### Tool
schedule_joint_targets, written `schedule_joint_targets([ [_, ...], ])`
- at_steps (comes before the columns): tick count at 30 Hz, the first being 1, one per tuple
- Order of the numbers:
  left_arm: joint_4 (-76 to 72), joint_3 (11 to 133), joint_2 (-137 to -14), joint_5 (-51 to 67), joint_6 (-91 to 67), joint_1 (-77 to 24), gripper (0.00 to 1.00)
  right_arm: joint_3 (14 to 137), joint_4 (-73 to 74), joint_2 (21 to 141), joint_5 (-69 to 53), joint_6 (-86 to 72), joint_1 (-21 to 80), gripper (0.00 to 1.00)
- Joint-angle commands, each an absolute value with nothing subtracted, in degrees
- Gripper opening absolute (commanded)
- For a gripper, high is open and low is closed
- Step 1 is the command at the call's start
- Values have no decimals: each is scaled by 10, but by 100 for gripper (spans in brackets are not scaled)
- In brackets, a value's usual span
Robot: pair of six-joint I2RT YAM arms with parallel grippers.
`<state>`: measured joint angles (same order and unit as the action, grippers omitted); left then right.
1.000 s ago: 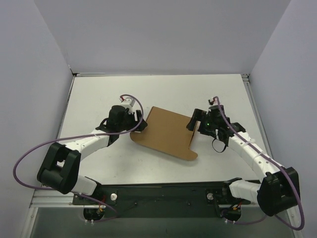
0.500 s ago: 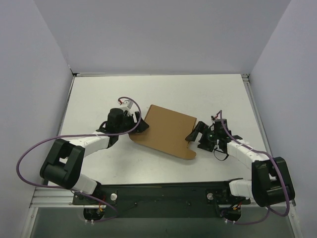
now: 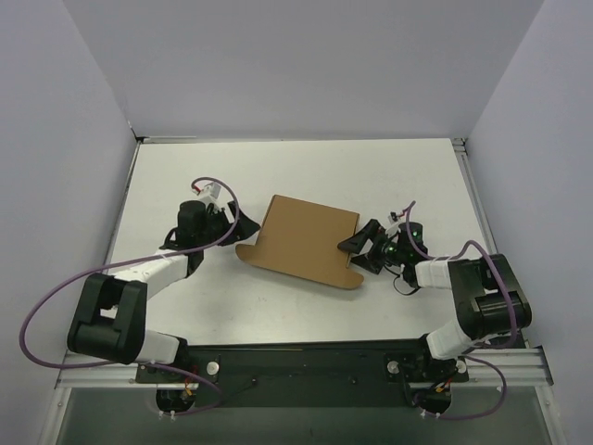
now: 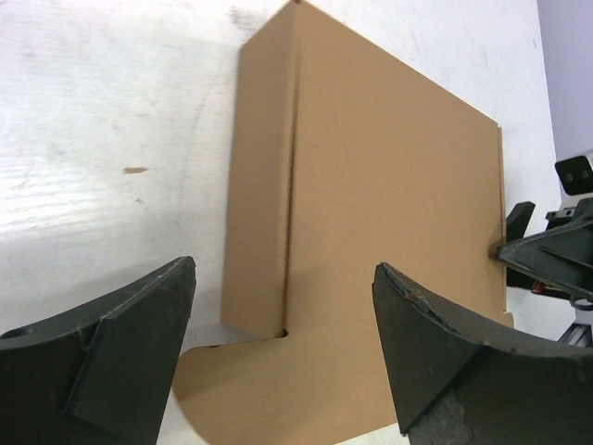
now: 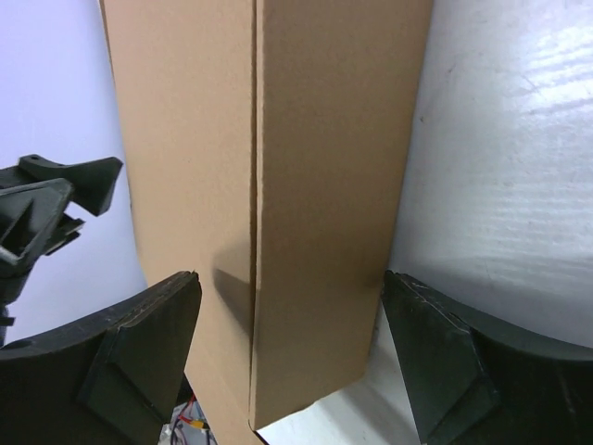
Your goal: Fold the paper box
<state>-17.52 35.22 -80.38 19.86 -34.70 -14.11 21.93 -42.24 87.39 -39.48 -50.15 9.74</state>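
Brown cardboard box [image 3: 304, 243] lies flat-ish at the middle of the surface [image 3: 306, 176] in the overhead view, with a crease running along one side. To fold it well, I would work that crease from both ends together so the sheet cannot slide. Left tool [image 3: 243, 222] waits just off its left edge and right tool [image 3: 357, 243] at its right edge, both spread, pinching nothing.

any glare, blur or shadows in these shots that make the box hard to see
Top view: soft, even light, the box is sharp, with hardly any shadow. Left wrist view: a pale sheen on the table, and the box's far corner is slightly blurred. Right wrist view: bright streaky glare on the table, and a dark shadow patch on the box beside its crease.
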Motion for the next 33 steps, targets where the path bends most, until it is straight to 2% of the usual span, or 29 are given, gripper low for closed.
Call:
schedule_joint_targets([
  [1, -223, 337, -821, 244, -360, -122, 81, 205, -421, 910, -368, -488, 98, 84],
  [4, -268, 339, -852, 275, -365, -131, 76, 221, -378, 908, -347, -462, 105, 85],
  [10, -290, 349, -892, 275, -353, -167, 74, 244, -356, 933, -328, -461, 126, 86],
  [14, -289, 345, -897, 272, -350, -186, 65, 259, -359, 956, -324, -467, 147, 86],
  [17, -292, 335, -882, 269, -349, -187, 63, 259, -374, 972, -328, -472, 153, 84],
  [20, -289, 320, -857, 266, -350, -175, 64, 256, -384, 979, -335, -480, 147, 70],
  [21, -293, 313, -845, 268, -355, -170, 68, 254, -386, 980, -337, -480, 145, 58],
  [24, -299, 291, -813, 270, -369, -148, 76, 243, -393, 978, -345, -480, 131, 43],
  [33, -255, 275, -720, 289, -381, -83, 84, 202, -497, 989, -410, -497, 99, 23],
])
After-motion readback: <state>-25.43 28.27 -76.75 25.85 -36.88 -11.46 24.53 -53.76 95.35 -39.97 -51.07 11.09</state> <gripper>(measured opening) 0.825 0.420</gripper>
